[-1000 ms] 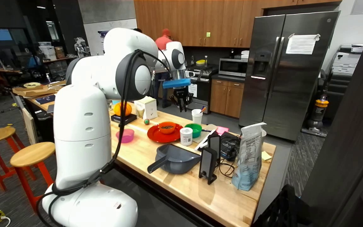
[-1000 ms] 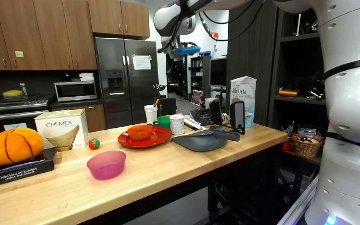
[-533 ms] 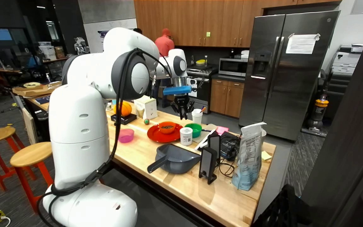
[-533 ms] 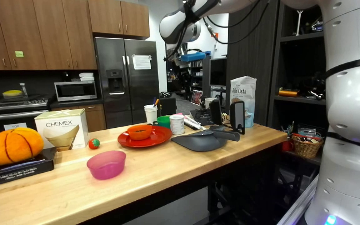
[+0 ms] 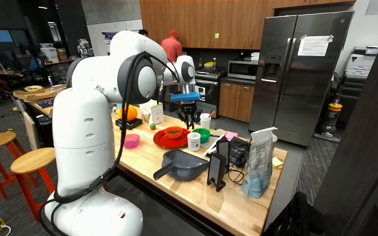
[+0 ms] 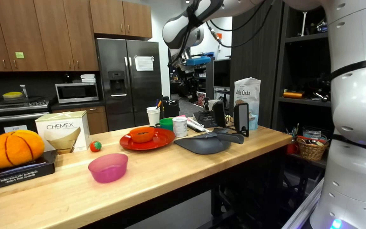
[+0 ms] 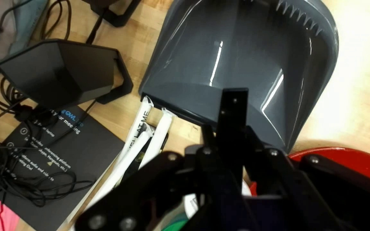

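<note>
My black gripper (image 5: 189, 126) points downward above the far side of the wooden table, its fingers together and nothing visible between them. In the wrist view the shut fingertips (image 7: 234, 93) overlap the grey dustpan (image 7: 236, 57), with height between them. Nearest the gripper in an exterior view are a stack of white cups (image 5: 205, 121) with pens, a green cup (image 5: 203, 135), a white tub (image 5: 194, 142) and a red plate (image 5: 161, 140). An orange bowl (image 6: 141, 136) with dark bits sits on that plate. The gripper's body hides most of the tub and green cup in the wrist view.
Two black speakers (image 5: 216, 170), cables and an oats bag (image 5: 258, 170) stand at one table end. Beside a black printed box (image 7: 53, 166) lie white wrapped sticks (image 7: 156, 141). Elsewhere are a pink bowl (image 6: 108, 168), Chemex box (image 6: 64, 132), plush pumpkin (image 6: 14, 149) and toy strawberry (image 6: 95, 146).
The gripper has come down toward the table; in an exterior view it has also shifted right. Its fingers stay together. The table objects have not moved.
</note>
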`<action>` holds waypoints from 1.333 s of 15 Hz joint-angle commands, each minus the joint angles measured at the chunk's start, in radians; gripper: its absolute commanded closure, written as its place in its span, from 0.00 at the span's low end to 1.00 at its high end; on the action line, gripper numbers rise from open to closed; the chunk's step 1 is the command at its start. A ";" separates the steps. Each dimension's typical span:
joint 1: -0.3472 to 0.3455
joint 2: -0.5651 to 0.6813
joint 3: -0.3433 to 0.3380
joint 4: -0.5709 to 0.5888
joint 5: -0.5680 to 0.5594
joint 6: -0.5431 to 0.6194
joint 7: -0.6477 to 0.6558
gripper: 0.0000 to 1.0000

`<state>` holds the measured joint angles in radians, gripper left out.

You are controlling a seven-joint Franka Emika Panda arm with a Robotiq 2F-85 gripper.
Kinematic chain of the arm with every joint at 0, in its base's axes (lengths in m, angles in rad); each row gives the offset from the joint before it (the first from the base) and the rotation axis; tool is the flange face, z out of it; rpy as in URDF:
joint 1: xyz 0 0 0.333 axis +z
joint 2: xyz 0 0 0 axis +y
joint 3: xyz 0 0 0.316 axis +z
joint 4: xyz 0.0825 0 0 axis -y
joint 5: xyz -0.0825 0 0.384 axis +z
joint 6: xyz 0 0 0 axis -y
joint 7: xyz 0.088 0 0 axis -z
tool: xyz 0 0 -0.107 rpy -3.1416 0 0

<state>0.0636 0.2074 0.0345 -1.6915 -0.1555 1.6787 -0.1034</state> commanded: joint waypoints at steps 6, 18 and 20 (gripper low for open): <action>-0.009 0.102 0.006 0.070 -0.013 -0.071 -0.101 0.94; 0.011 0.279 0.003 0.311 -0.158 -0.152 -0.141 0.94; 0.014 0.299 0.005 0.329 -0.158 -0.152 -0.153 0.94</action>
<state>0.0739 0.4647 0.0368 -1.4262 -0.2974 1.5599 -0.2278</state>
